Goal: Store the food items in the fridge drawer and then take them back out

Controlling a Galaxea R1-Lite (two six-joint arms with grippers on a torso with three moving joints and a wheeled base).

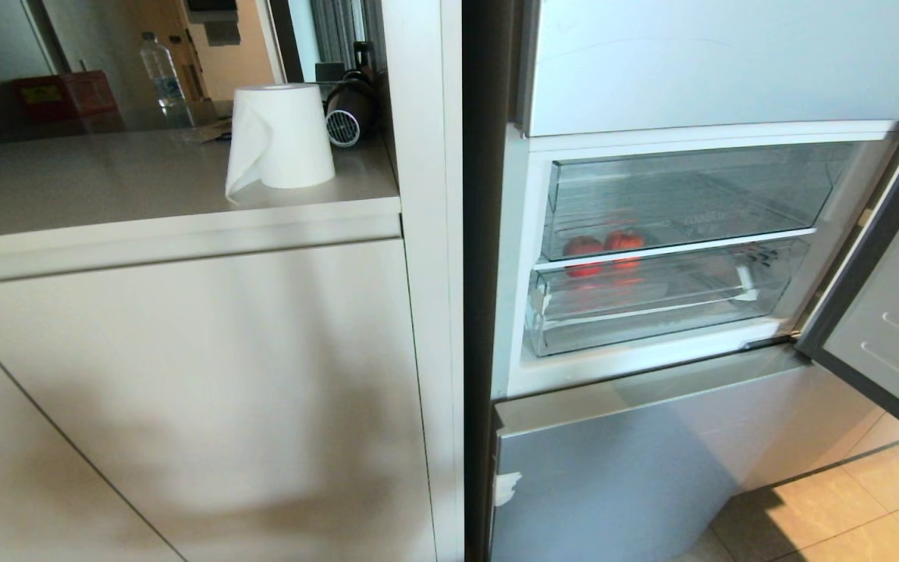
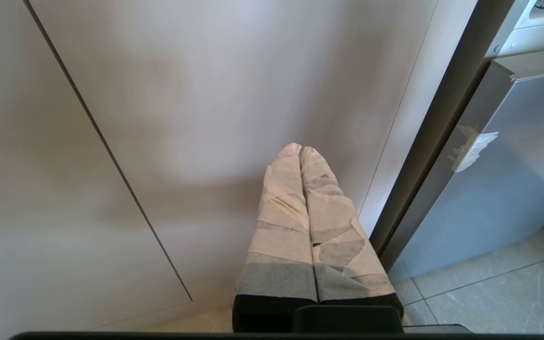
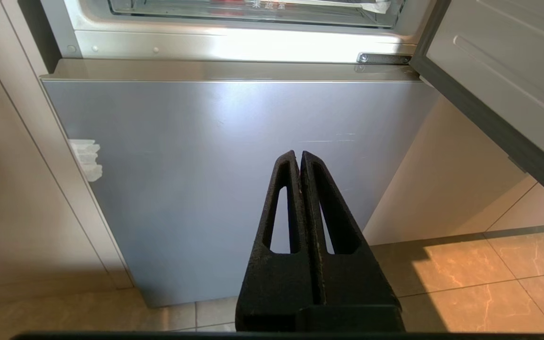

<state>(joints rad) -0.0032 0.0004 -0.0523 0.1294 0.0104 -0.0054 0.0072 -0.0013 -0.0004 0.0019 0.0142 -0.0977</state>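
The fridge's middle compartment stands open, its door (image 1: 898,312) swung out to the right. Inside are two clear drawers, one above the other, each with its long axis running left to right across the fridge and its front facing out toward the robot. Two red food items (image 1: 604,244) sit side by side in the left part of the lower drawer, seen through its clear front; their stems cannot be made out. The lower drawer (image 1: 652,300) shows red reflections. Neither arm reaches the head view. The left pincer (image 2: 300,150), its fingers wrapped in pale tape, is pressed closed and empty before a cabinet panel (image 2: 196,94). The right pincer (image 3: 299,155), black, is likewise closed on nothing, facing the grey lower fridge door (image 3: 215,156). A paper towel roll (image 1: 282,136) stands upright on the tabletop (image 1: 67,179).
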